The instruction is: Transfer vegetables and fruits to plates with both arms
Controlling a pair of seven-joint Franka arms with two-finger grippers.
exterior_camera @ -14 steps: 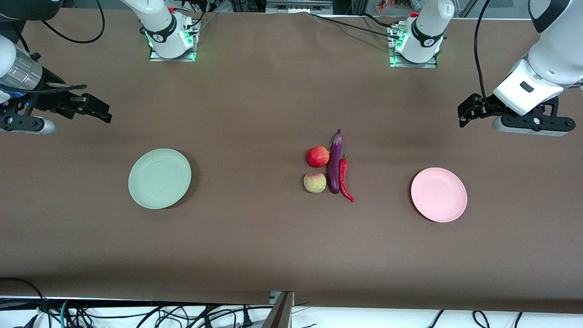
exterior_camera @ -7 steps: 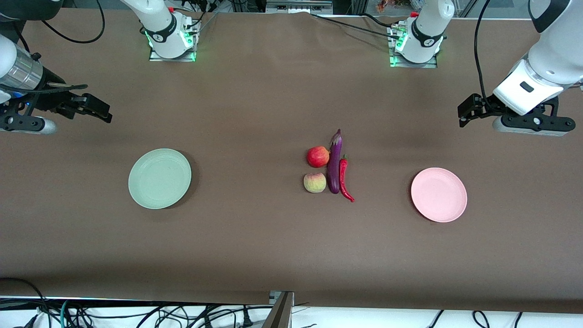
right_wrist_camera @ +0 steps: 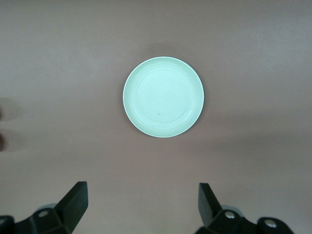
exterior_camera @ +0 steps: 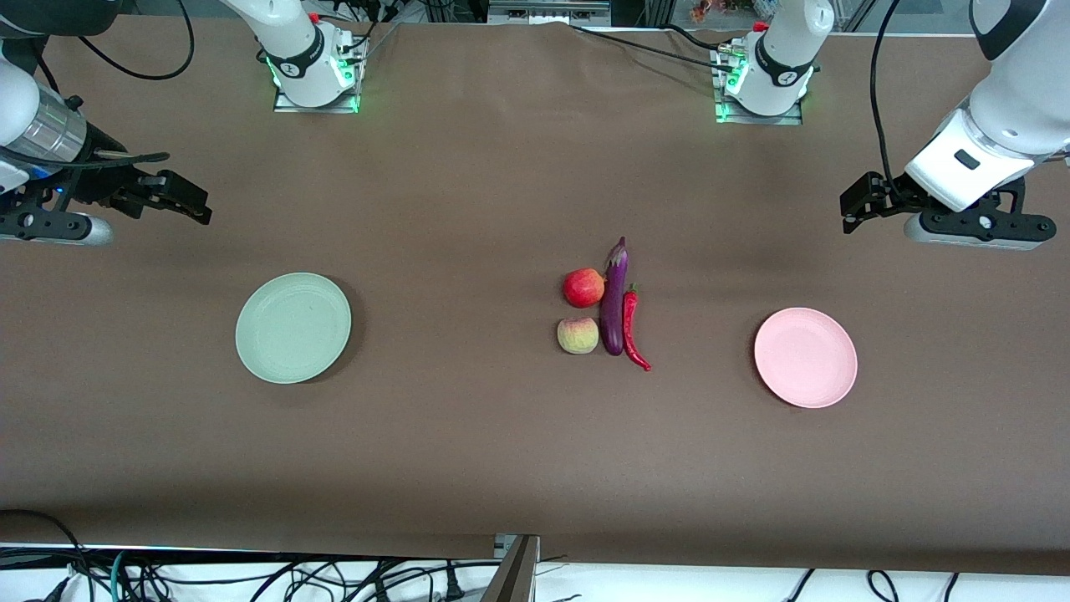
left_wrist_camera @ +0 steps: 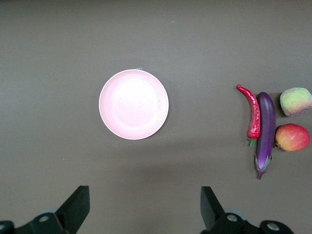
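A: Where was everything found?

B: Red apple (exterior_camera: 583,288), peach (exterior_camera: 578,334), eggplant (exterior_camera: 614,297) and chili (exterior_camera: 633,328) were clustered mid-table, between green plate (exterior_camera: 293,328) and pink plate (exterior_camera: 806,357).

A: Grippers?

B: Left gripper (left_wrist_camera: 144,208) and right gripper (right_wrist_camera: 142,204) were both spread, empty, over bare cloth. Fruits should be grasped singly, from above.

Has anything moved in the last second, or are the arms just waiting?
Only the right gripper has crept slightly toward the table's middle, open and empty. The left gripper waits, open. The eggplant, chili, both fruits and both plates lie unchanged.

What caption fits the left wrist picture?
Open left gripper above pink plate, beside chili, eggplant and two fruits.
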